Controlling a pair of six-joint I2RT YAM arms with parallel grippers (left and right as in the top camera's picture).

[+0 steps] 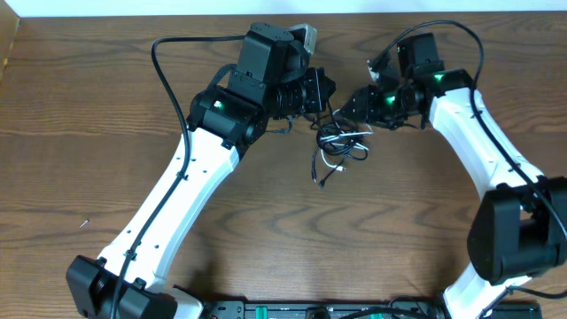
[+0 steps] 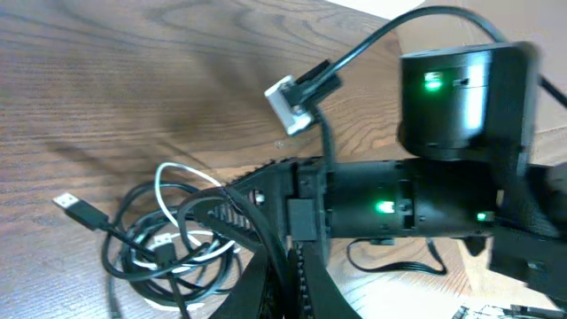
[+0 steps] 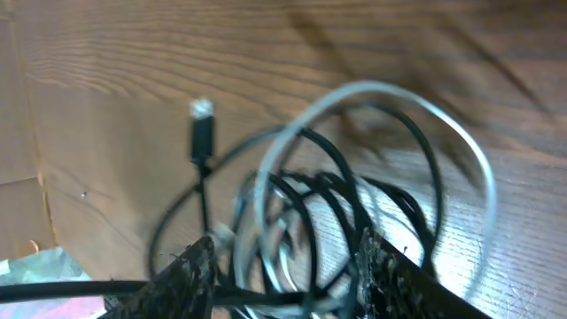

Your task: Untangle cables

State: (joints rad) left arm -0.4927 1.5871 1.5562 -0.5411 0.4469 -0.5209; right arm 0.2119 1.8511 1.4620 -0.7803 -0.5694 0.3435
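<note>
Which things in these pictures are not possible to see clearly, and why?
- Overhead: how the cables cross one another; the strands are too small to follow.
- Right wrist: the cables are blurred, and the bottom edge cuts off their lower loops.
- Left wrist: whether the left gripper holds any of the cables; its fingers run out at the bottom edge.

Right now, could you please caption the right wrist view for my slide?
Tangled loops of thin black and white cables hanging above a brown wooden table, framed by two black fingers.
</note>
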